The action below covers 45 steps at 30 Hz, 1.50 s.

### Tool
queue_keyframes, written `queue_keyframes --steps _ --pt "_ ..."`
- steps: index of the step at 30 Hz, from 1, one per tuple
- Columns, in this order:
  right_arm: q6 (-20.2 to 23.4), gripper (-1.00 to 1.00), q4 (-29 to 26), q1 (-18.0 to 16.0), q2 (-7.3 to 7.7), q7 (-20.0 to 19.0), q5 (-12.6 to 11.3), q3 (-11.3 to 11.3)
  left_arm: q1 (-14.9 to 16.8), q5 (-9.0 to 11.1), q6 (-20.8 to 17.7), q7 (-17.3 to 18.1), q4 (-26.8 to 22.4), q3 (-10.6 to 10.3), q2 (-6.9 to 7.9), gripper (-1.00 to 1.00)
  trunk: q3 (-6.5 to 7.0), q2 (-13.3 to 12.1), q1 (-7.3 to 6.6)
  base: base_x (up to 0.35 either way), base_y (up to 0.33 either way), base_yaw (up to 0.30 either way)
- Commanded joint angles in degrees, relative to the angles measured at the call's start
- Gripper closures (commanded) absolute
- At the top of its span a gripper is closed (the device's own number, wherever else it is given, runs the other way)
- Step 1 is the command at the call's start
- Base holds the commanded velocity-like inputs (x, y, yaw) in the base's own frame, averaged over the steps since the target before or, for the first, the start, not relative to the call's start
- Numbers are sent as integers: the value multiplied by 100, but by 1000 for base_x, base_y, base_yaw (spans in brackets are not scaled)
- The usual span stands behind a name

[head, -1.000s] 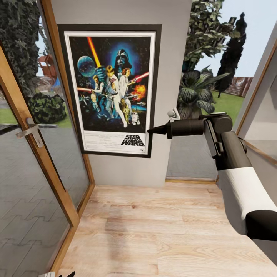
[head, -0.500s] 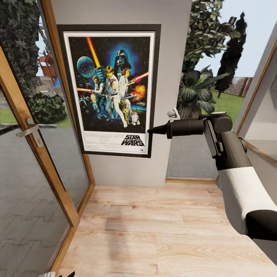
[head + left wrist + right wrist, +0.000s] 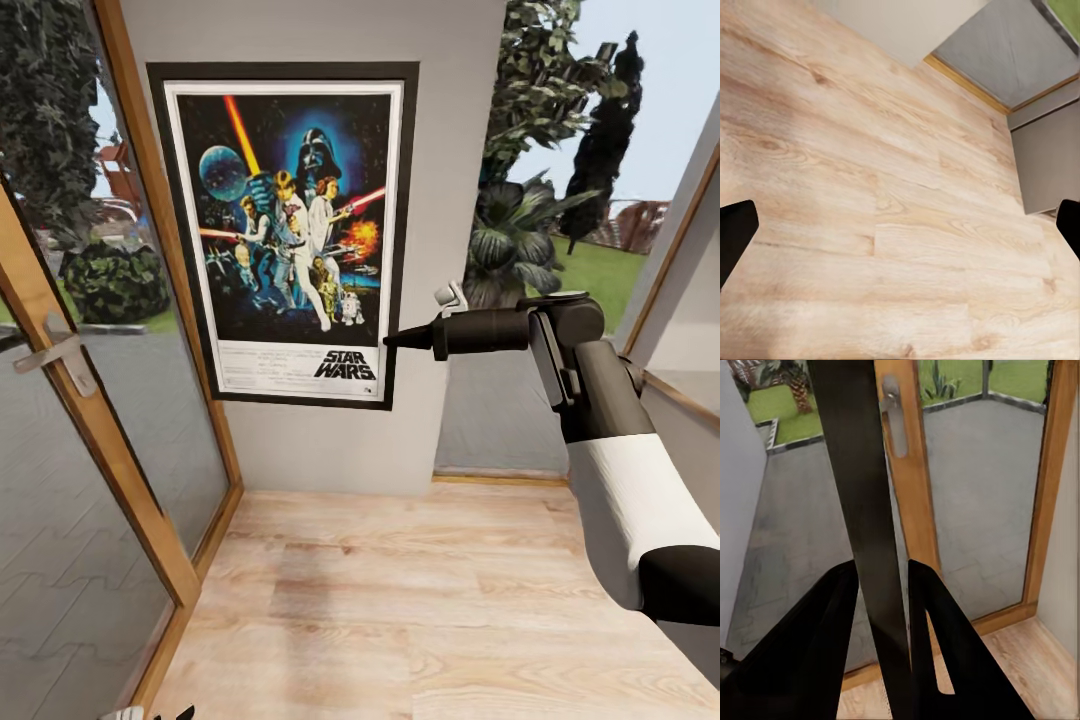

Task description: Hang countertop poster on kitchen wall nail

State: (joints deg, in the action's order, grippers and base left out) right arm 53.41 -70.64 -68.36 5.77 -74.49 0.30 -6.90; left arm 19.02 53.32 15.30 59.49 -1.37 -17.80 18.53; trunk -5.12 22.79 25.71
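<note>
Poster (image 3: 290,235) is upright and held in the air in front of the grey wall panel (image 3: 440,150), in the upper centre of the head view. Title block is at its 6 o'clock, and the frame runs nearly the full width of the panel.

Right gripper (image 3: 392,340) comes in horizontally from 3 o'clock and meets the poster's right frame edge low down, level with the "STAR WARS" lettering. In the right wrist view the black frame edge (image 3: 862,532) runs edge-on straight between the two fingers (image 3: 810,652). Both fingers sit tight against it, one on each face, so the gripper is clamped on the poster's edge with almost no gap. The right arm (image 3: 600,430) reaches back toward 5 o'clock.

Left gripper (image 3: 900,232) is low, aimed down at the wood floor (image 3: 870,195). Its fingertips (image 3: 735,232) sit at opposite edges of the left wrist view, spread wide with nothing between them. A sliver of it shows at 7 o'clock in the head view (image 3: 140,713).

Surroundings: a wood-framed glass door (image 3: 90,420) with a lever handle (image 3: 55,355) sits at the poster's 9 o'clock. A window with plants (image 3: 520,220) outside is at its 3 o'clock. Plank floor runs below.
</note>
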Motion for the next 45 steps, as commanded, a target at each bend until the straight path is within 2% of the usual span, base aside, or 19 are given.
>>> queue_keyframes --steps 1,45 --pt "56 100 -1 -6 3 -22 -3 -5 3 38 34 10 3 -48 1 -100 -13 12 7 324 0 0" --pt "32 100 -20 21 9 -22 -3 4 2 38 34 10 -2 -46 1 -100 -13 12 7 323 0 0"
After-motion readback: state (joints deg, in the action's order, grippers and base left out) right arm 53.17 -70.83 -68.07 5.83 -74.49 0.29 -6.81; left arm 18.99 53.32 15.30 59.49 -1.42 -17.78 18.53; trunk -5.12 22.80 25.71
